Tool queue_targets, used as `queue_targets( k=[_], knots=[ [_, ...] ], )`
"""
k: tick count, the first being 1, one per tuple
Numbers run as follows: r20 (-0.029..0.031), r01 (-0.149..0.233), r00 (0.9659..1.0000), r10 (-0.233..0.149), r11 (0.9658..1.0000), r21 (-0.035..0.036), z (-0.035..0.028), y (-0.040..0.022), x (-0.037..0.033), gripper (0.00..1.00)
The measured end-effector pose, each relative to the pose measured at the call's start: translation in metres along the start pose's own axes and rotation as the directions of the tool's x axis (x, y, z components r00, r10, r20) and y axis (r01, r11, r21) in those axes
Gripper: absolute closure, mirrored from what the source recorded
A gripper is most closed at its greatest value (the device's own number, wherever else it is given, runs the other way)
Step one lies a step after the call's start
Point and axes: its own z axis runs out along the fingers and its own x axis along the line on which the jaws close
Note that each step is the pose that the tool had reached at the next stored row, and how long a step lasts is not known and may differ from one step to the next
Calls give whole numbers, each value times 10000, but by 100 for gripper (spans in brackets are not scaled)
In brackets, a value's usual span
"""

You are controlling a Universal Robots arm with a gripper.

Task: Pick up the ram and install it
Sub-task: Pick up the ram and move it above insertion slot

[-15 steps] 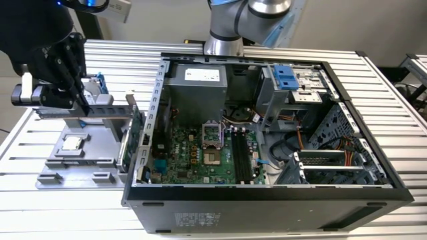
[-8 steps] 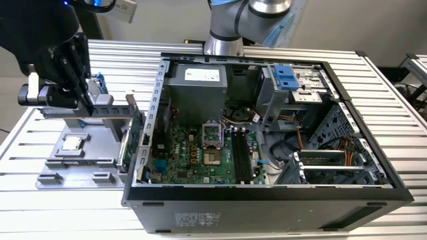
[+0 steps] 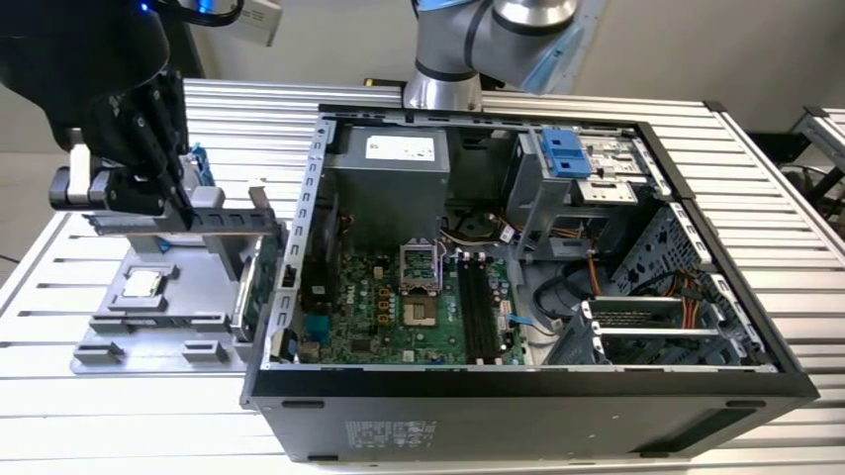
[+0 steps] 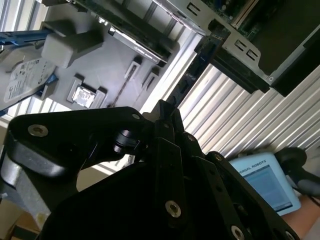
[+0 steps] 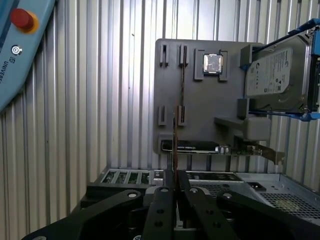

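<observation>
The ram [image 5: 174,135] shows edge-on in the first wrist view as a thin dark stick reaching out from between my black fingers. My gripper [image 5: 175,172] is shut on its top edge at the middle and holds it level above the grey parts tray [image 5: 200,115]. A thin dark line [image 5: 182,85] runs between the tray's slotted holders just beside the stick. In the exterior view my gripper [image 3: 169,198] hangs over the tray [image 3: 145,327], at the exterior view's left of the open computer case [image 3: 528,381]. The black memory slots [image 3: 482,307] lie on the motherboard inside the case. The fingers [image 4: 162,112] look pressed together in the second wrist view.
The tray also carries a processor chip [image 5: 213,64], a silver hard drive [image 5: 277,75] with blue rails and a green expansion card [image 5: 200,146] along its edge nearest the case. A blue teach pendant [image 5: 20,45] lies on the ribbed metal table. The case wall stands between tray and motherboard.
</observation>
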Motion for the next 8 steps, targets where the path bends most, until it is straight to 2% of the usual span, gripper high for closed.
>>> queue_targets(
  k=[8],
  knots=[
    [-2,0,10000,0,10000,-1,-2,-74,1,100]
  ],
)
